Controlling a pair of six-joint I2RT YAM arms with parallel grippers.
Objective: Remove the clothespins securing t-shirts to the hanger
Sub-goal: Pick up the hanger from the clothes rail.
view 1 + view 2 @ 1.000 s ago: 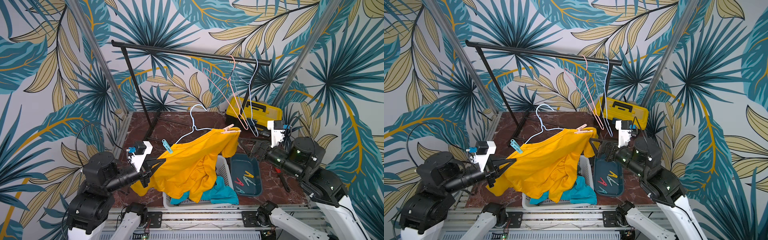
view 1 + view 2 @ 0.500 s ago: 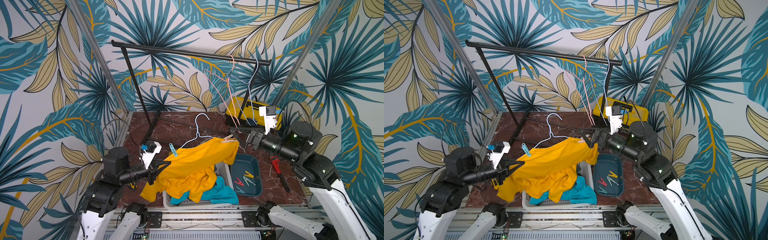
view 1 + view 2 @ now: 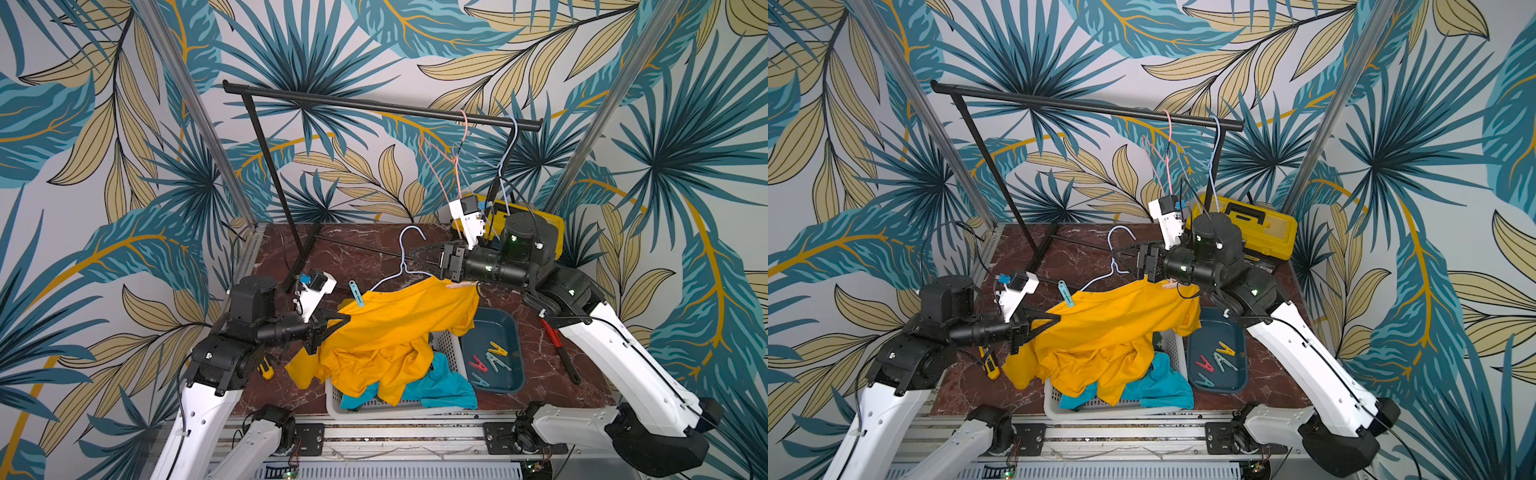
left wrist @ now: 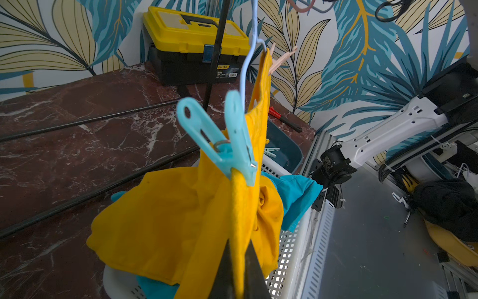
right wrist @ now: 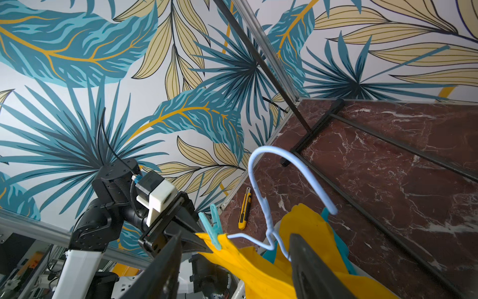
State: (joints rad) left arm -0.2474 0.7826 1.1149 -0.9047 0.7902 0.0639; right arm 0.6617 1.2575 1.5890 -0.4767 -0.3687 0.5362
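The yellow t-shirt (image 4: 168,207) is made of matt cloth. The teal clothespin (image 4: 236,139) is moulded in smooth, semi-glossy plastic and fitted with a metal spring (image 4: 220,144). The table (image 4: 77,155) is finished in glossy veined marble. The basket (image 4: 292,246) is moulded in perforated white plastic.

The right gripper (image 3: 417,254) now straddles the neck of the hanger (image 5: 269,148) with narrower jaws, and the left gripper (image 3: 346,319) holds the yellow t-shirt (image 3: 395,328) farther inward.
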